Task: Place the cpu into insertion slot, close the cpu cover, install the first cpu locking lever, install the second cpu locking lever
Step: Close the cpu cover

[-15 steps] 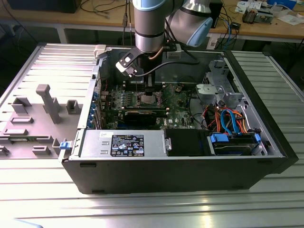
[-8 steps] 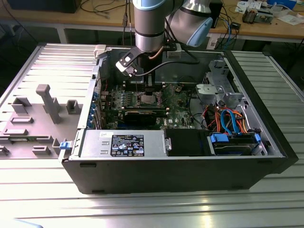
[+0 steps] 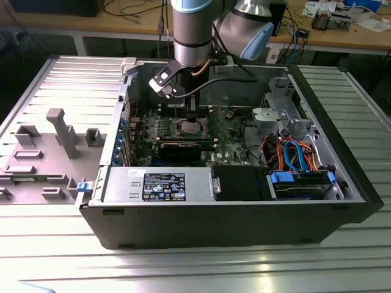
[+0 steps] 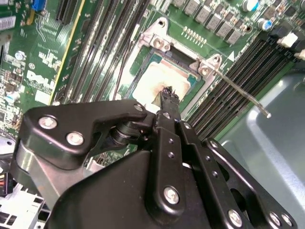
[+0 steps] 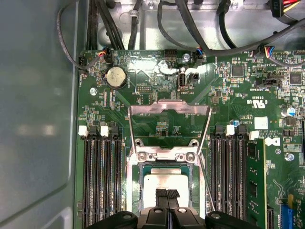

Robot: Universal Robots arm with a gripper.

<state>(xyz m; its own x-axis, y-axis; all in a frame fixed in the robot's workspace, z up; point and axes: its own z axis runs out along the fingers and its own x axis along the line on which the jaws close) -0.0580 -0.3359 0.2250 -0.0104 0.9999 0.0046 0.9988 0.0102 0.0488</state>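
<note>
While the gripper (image 5: 167, 194) is resting clenched fingertips on the chip (image 5: 164, 181), the chip is lying in its socket (image 5: 135, 188). The cover (image 5: 169, 107) is standing open; a printed label (image 3: 164, 186) is sitting on the grey box (image 3: 122, 183).

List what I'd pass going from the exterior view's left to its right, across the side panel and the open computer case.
grey post → blue clip → cpu → black box → blue drive tray
</note>
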